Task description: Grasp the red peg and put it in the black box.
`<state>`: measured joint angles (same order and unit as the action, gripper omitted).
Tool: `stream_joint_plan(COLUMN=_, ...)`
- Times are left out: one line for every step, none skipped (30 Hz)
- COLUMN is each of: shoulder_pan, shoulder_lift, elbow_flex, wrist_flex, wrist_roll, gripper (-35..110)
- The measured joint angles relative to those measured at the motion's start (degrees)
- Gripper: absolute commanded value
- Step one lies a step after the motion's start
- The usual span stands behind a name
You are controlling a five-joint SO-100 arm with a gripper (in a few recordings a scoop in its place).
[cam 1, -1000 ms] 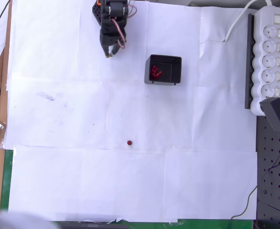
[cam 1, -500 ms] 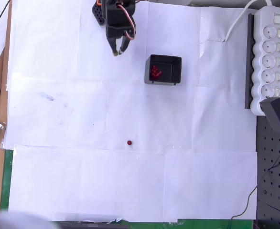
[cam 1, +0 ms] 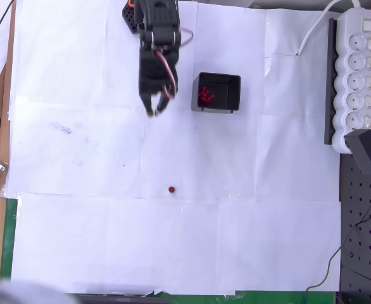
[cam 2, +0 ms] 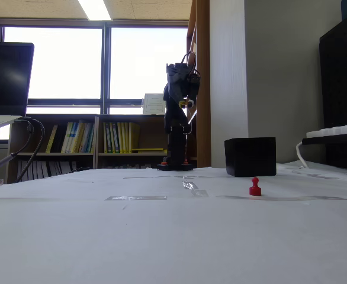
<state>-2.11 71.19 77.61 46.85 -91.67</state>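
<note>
Overhead view first, reading left to right: the gripper [cam 1: 156, 113] is hanging over the white paper [cam 1: 78, 158] with its fingers pointing down the picture, and they are standing a little apart, a narrow gap with nothing between them. That empty, slightly parted stance is fitting for an arm that is reaching out to pick something up, by my reading. The red peg [cam 1: 171, 189] is sitting alone on the paper, well beyond the fingertips and a touch to their right, so nothing is touching it yet. Just right of the fingers, level with the wrist, the black box [cam 1: 216, 92] is waiting with a cluster of red pegs [cam 1: 205, 95] lying inside it, likely because it is the drop-off spot. Far right of everything, the white power strip [cam 1: 355, 76] is lying clear of the work.

From the low fixed view, the arm [cam 2: 178, 112] is standing tall at the back, the box [cam 2: 250, 156] is resting to its right, and the peg [cam 2: 255, 187] is standing upright in front of the box, nearer the camera, easy to pinch by its head.
</note>
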Motion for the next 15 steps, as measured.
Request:
stream_joint_plan(shoulder_pan=0.0, shoulder_lift=1.7, elbow_flex=0.4, wrist_flex=-3.0, wrist_roll=-0.3, gripper=0)
stream_joint_plan(shoulder_pan=-0.2, shoulder_lift=3.4, elbow_flex=0.9, wrist_flex=-5.4, wrist_roll=-0.5, gripper=0)
stream_joint_plan(shoulder_pan=-0.4, shoulder_lift=5.4, elbow_flex=1.7, wrist_flex=-7.2, wrist_roll=-0.9, gripper=0)
stream_joint_plan(shoulder_pan=-0.9, shoulder_lift=7.2, elbow_flex=2.1, wrist_flex=-9.1, wrist_roll=-1.1, gripper=0)
stream_joint_plan(shoulder_pan=-1.2, shoulder_lift=8.6, elbow_flex=2.1, wrist_flex=-11.0, wrist_roll=-1.6, gripper=0)
stream_joint_plan(shoulder_pan=-1.8, shoulder_lift=9.9, elbow_flex=2.2, wrist_flex=-12.6, wrist_roll=-1.9, gripper=0)
stream_joint_plan(shoulder_pan=-2.2, shoulder_lift=11.4, elbow_flex=2.2, wrist_flex=-14.1, wrist_roll=-2.4, gripper=0)
stream_joint_plan(shoulder_pan=-2.5, shoulder_lift=12.9, elbow_flex=2.2, wrist_flex=-16.1, wrist_roll=-2.7, gripper=0)
stream_joint_plan(shoulder_pan=-2.6, shoulder_lift=14.4, elbow_flex=2.2, wrist_flex=-18.2, wrist_roll=-2.9, gripper=0)
stream_joint_plan(shoulder_pan=-2.8, shoulder_lift=15.5, elbow_flex=2.1, wrist_flex=-20.6, wrist_roll=-3.1, gripper=0)
stream_joint_plan(shoulder_pan=-3.1, shoulder_lift=16.1, elbow_flex=1.6, wrist_flex=-23.6, wrist_roll=-3.1, gripper=0)
stream_joint_plan(shoulder_pan=-3.3, shoulder_lift=16.5, elbow_flex=0.8, wrist_flex=-26.5, wrist_roll=-3.1, gripper=0)
stream_joint_plan(shoulder_pan=-3.5, shoulder_lift=17.3, elbow_flex=0.0, wrist_flex=-29.4, wrist_roll=-3.1, gripper=0)
stream_joint_plan(shoulder_pan=-3.8, shoulder_lift=17.8, elbow_flex=-1.2, wrist_flex=-32.1, wrist_roll=-3.1, gripper=0)
stream_joint_plan(shoulder_pan=-4.1, shoulder_lift=18.5, elbow_flex=-2.5, wrist_flex=-35.0, wrist_roll=-2.9, gripper=0)
